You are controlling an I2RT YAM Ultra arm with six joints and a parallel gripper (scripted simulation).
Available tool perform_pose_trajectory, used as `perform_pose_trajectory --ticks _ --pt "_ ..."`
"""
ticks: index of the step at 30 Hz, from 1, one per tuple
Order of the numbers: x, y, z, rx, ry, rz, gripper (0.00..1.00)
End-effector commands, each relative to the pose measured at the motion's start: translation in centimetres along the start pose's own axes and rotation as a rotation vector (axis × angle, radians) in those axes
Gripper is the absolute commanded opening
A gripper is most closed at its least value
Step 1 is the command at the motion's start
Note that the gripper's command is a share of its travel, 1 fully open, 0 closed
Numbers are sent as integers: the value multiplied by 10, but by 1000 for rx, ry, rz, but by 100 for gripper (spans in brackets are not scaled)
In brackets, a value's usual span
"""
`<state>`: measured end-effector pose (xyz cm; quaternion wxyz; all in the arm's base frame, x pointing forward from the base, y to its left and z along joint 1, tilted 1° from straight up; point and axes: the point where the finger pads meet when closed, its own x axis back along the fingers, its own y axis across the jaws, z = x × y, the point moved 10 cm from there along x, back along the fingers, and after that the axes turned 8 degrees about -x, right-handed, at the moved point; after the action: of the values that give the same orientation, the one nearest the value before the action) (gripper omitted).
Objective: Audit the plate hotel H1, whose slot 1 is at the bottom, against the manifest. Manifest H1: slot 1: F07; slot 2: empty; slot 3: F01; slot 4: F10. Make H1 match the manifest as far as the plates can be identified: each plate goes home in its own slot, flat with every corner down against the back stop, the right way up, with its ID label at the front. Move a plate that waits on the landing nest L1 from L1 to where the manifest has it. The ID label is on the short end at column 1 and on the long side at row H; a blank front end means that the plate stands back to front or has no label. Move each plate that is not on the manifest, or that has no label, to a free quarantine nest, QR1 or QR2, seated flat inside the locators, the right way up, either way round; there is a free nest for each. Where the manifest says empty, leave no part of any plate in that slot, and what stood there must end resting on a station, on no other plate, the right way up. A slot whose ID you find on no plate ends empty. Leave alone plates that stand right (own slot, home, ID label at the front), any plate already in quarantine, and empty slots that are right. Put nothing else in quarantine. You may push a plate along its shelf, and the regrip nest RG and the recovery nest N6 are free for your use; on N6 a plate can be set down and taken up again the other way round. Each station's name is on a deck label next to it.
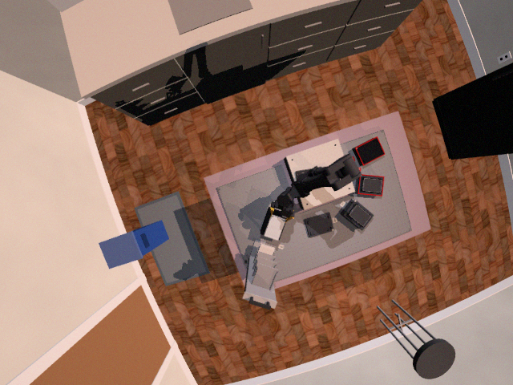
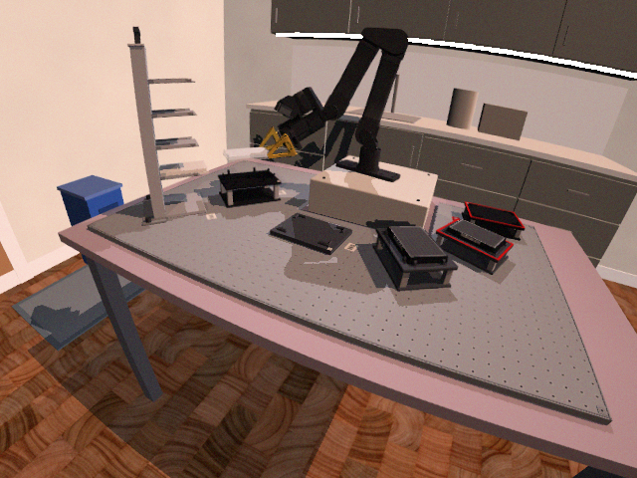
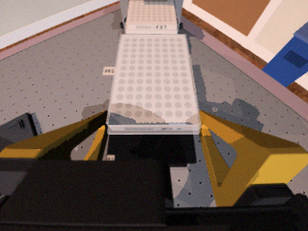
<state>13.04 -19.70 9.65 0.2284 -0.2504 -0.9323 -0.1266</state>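
Note:
My gripper (image 2: pixel 278 145) is shut on a white well plate (image 2: pixel 240 152), its yellow fingers on the plate's two long sides near one end. It holds the plate level in the air, just above the black landing nest (image 2: pixel 249 185), which stands bare. In the wrist view the plate (image 3: pixel 154 82) stretches away from the gripper (image 3: pixel 153 132) toward the plate hotel (image 2: pixel 146 128). A pale plate (image 2: pixel 182 168) lies on the hotel's bottom shelf and also shows in the wrist view (image 3: pixel 150 14). The three upper shelves look bare. From above, the held plate (image 1: pixel 274 227) is just short of the hotel (image 1: pixel 260 277).
A flat black nest (image 2: pixel 311 231) lies mid-table. A raised nest (image 2: pixel 416 247) carries a dark plate. Two red-edged quarantine nests stand at the right: the nearer (image 2: pixel 476 236) holds a dark plate, the farther (image 2: pixel 494 214) looks bare. The arm's beige base box (image 2: pixel 372 197) stands behind.

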Motion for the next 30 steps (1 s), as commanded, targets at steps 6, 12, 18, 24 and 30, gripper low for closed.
perform_pose_trajectory --ticks 6,12,18,24,30 --pt "3 1 -5 -4 8 -5 86" --pt "6 1 -10 -4 8 -5 86" --pt "8 2 -15 -4 8 -5 86" --pt "11 3 -19 -4 8 -5 86" --pt "14 3 -25 -4 8 -5 86"
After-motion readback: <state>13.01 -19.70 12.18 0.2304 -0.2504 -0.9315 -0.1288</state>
